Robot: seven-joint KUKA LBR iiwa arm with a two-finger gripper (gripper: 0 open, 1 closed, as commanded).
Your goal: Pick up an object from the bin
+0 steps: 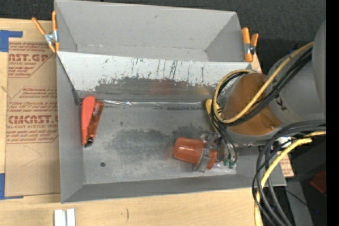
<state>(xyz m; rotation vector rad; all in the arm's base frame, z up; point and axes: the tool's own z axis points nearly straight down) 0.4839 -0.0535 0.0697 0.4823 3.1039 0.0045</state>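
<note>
- A squat red cylinder (186, 150) lies on the floor of the grey bin (148, 24), low and to the right, close to the near wall.
- Its kind is hard to make out. It could be a cup or cap on its side, with a paler rim along its top edge.
- The gripper (211, 159) is immediately right of the cylinder, down at floor level. Its left side meets or overlaps the cylinder's right end.
- Where the two meet is a tangle of small dark, red and green parts. I cannot tell whether the gripper is open or closed, nor whether it grips the cylinder or merely touches it.
- The cylinder's right end is hidden behind the gripper.
- Above and right of the cylinder, the arm's orange cover (249, 108) hides the wrist and the bin's right wall.
- Yellow-and-black cables (228, 82) loop around the cover. More run down to the right of the cylinder and are cut off at the bottom edge.
- Far left of the cylinder, well apart from it, a long red tool (89, 120) lies against the bin's left wall. Its lower end is dark, and it may be a stapler or a clip.
- A small dark speck (102, 164) sits left of the cylinder and a little nearer the front wall. It is too small to identify.
- A dark smear marks the floor just left of the cylinder.
</note>
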